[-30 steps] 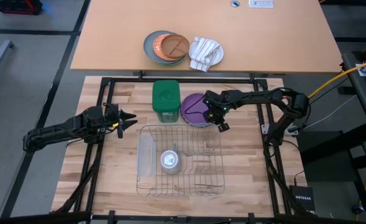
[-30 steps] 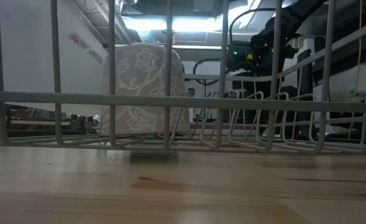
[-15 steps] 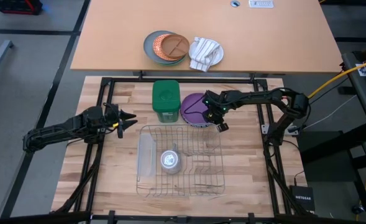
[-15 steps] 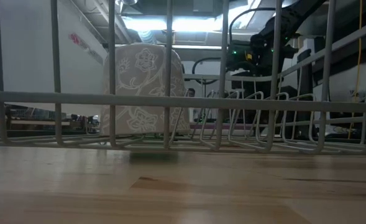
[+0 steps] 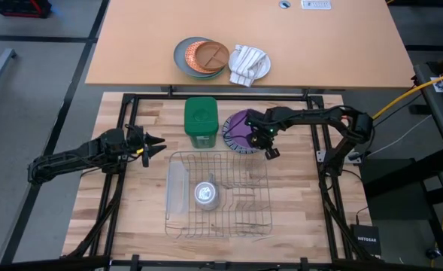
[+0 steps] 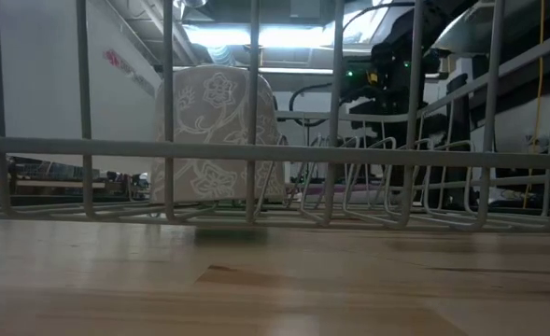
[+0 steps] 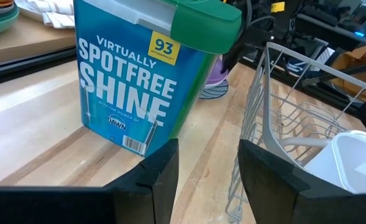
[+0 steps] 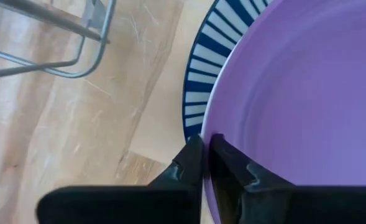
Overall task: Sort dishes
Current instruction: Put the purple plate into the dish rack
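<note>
Round purple dinner plate (image 5: 239,125) tilted up just right of the green detergent tub (image 5: 201,120), over the dark-striped white plate (image 8: 202,81) | right gripper (image 8: 204,152) jaws clamped on its rim | left gripper (image 5: 152,142) left of the tub, jaws apart | wire dish rack (image 5: 221,194) nearer.

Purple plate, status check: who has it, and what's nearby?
Right gripper shut on purple plate rim, above striped plate. Left gripper open, idle, facing green detergent tub. Dish rack just beside, holding a cup.
</note>
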